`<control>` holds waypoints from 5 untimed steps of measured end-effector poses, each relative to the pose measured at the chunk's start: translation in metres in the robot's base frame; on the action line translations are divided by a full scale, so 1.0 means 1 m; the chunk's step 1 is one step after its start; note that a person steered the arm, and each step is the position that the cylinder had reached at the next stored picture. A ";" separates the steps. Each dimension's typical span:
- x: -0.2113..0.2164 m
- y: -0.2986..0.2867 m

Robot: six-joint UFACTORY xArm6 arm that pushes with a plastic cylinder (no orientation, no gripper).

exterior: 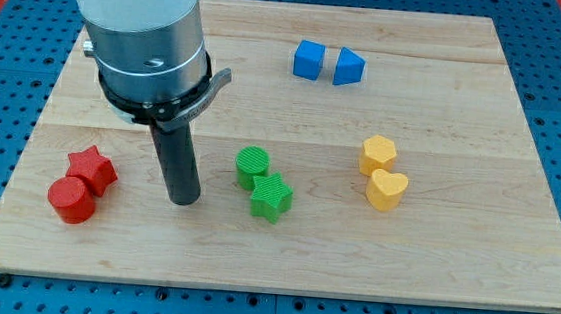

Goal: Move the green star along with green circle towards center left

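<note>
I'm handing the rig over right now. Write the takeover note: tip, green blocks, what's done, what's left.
My tip is on the board, to the view's left of the green circle and green star, apart from both.
The two green blocks touch each other, circle above star, near the board's middle.
The red star and red cylinder sit at lower left.
Done: nothing visibly moved to center left yet.
Left: probably bring the tip round to the greens' right side and push them leftward, keeping above the reds.
</note>
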State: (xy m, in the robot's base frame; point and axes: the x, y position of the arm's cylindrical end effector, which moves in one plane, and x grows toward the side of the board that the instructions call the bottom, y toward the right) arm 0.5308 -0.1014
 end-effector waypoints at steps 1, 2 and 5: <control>0.001 0.000; 0.001 0.008; 0.001 0.051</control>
State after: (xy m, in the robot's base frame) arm 0.5313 -0.0504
